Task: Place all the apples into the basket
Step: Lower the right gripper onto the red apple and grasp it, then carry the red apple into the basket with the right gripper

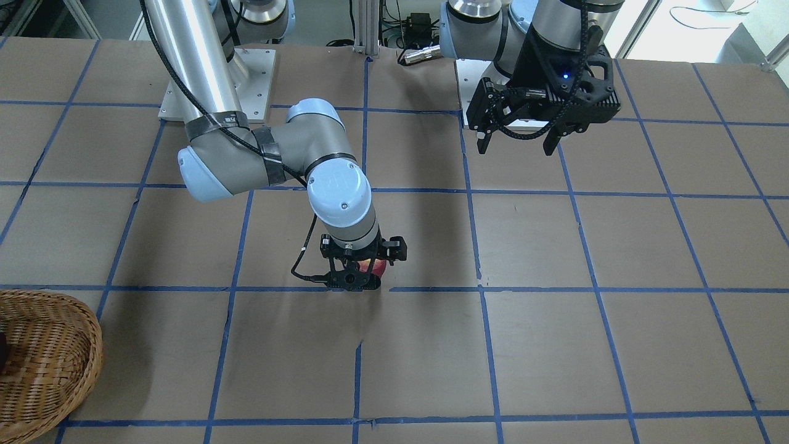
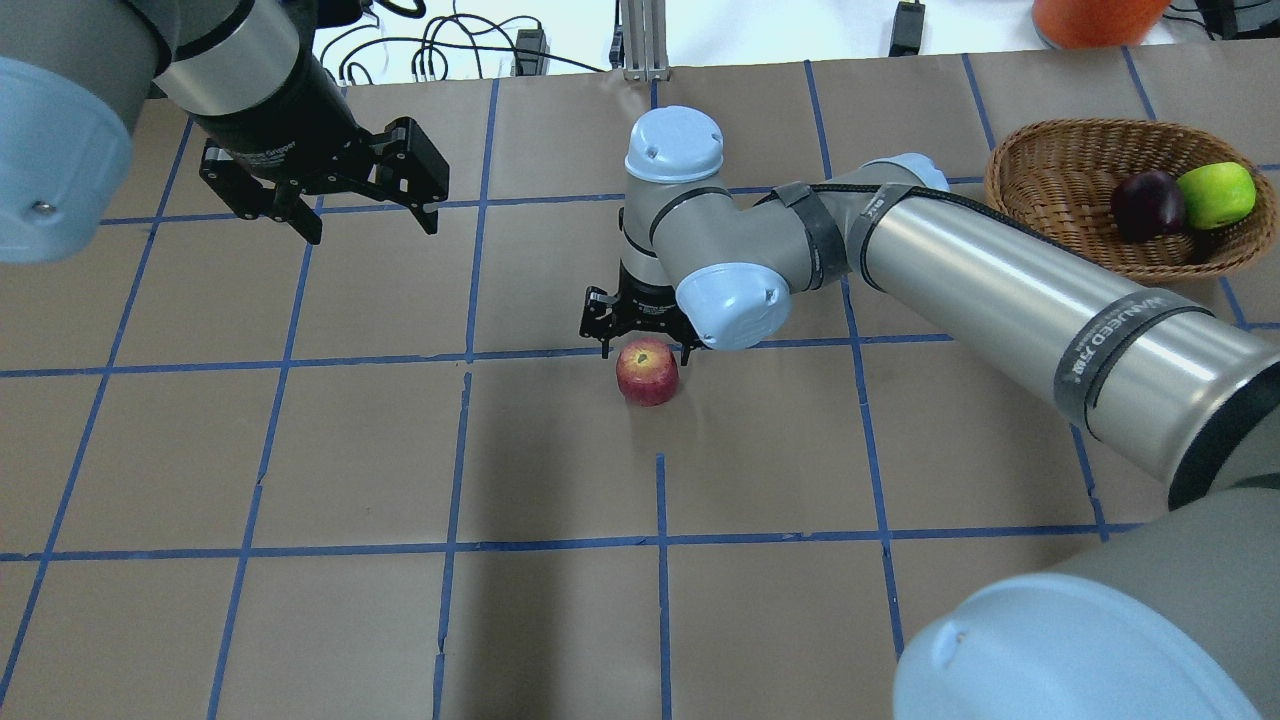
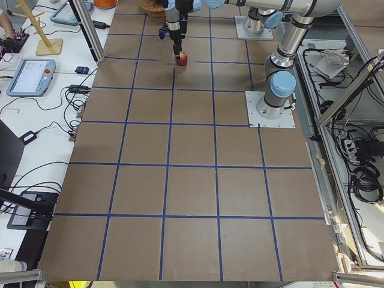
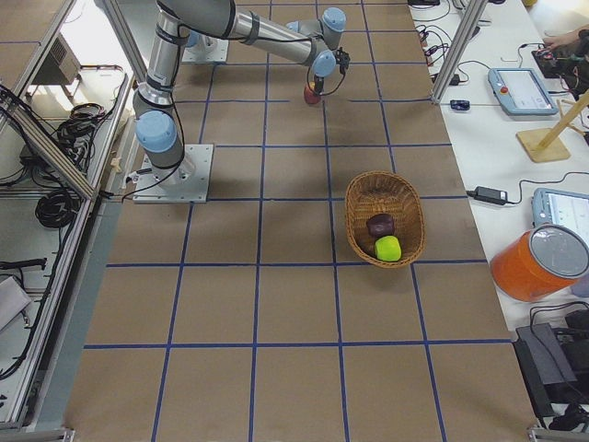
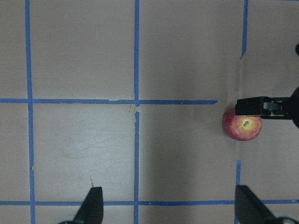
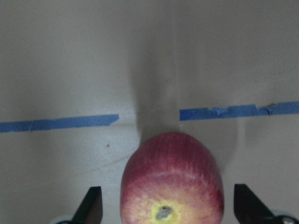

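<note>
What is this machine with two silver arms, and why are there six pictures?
This is a robot: a left arm and a right arm mounted on a brown table. Four pictures come from fixed cameras: one facing the robot, one over its shoulders, one at each table end. Two come from wrist cameras looking down past each tool's fingers. A red apple lies on the table; the right tool straddles it, fingers open, not gripping. The left tool hangs open and empty. A wicker basket holds a maroon apple and a green apple.
</note>
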You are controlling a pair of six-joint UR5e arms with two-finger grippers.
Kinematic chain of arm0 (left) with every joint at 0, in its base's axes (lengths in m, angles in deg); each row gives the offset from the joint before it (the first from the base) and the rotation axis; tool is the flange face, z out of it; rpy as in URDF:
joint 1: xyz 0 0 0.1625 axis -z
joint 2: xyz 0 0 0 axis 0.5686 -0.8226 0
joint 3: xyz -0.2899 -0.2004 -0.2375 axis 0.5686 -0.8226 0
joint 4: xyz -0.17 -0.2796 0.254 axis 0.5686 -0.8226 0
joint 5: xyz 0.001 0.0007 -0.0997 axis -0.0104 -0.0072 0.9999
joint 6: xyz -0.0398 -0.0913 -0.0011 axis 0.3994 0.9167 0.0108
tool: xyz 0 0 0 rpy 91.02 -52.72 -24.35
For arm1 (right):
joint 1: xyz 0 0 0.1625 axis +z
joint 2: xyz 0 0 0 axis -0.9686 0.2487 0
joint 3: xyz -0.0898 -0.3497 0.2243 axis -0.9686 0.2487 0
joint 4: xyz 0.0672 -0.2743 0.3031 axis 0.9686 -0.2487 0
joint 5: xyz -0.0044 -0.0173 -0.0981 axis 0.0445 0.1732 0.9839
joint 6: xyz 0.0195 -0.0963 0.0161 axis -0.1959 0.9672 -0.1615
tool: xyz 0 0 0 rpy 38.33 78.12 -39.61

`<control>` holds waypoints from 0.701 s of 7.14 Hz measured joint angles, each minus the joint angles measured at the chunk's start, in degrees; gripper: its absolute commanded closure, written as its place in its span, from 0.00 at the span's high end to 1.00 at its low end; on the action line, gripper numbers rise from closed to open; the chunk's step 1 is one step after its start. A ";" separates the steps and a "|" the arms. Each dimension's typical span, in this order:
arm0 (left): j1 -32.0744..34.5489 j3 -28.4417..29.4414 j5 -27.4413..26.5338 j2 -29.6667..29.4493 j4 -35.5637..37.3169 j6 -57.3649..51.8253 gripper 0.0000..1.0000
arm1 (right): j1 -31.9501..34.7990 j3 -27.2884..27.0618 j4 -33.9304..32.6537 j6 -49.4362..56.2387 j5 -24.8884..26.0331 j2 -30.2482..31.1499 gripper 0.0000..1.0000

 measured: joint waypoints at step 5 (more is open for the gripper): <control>-0.02 0.00 0.00 0.00 -0.01 0.11 1.00 | -0.38 -0.86 -6.02 3.46 1.66 0.20 0.00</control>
